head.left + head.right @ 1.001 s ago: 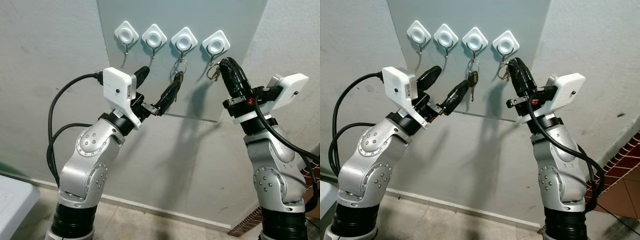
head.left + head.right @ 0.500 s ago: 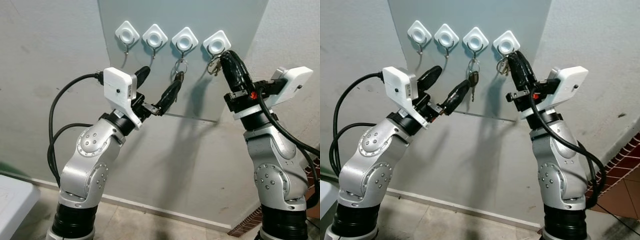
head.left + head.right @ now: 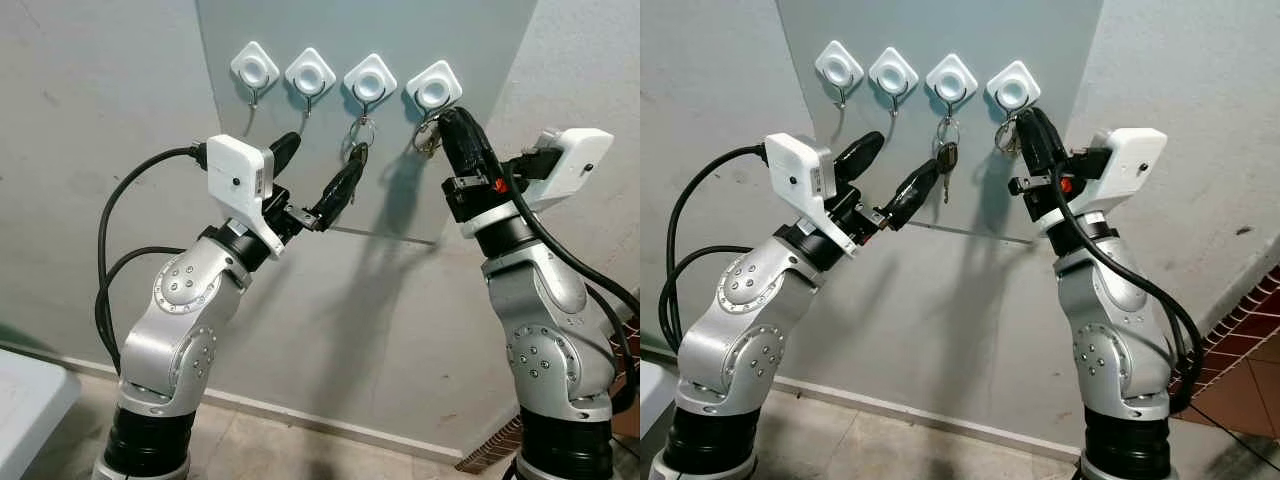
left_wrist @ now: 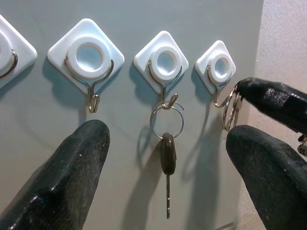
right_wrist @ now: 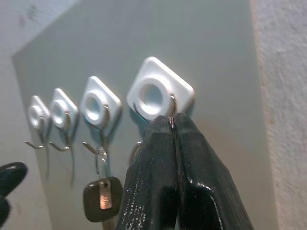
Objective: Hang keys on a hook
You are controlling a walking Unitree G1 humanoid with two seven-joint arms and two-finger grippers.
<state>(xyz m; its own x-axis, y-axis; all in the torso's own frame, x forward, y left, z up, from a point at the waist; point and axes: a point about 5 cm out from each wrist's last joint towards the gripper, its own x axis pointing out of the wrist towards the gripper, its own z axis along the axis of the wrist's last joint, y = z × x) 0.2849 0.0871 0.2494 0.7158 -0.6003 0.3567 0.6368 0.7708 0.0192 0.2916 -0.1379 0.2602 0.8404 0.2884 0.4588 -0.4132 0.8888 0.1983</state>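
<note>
White diamond hook plates [image 4: 88,52] with silver wire hooks [image 4: 93,98], grey-green board [image 3: 370,20], black-headed key [image 4: 167,158] on silver ring [image 4: 166,122], black tool fingers [image 4: 62,187], silver arms [image 3: 180,320], white camera boxes [image 3: 238,180].

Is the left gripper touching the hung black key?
Apart. In the left wrist view the left gripper is open, and its two fingers flank the black key hanging from its hook, with grey board visible on both sides.
</note>
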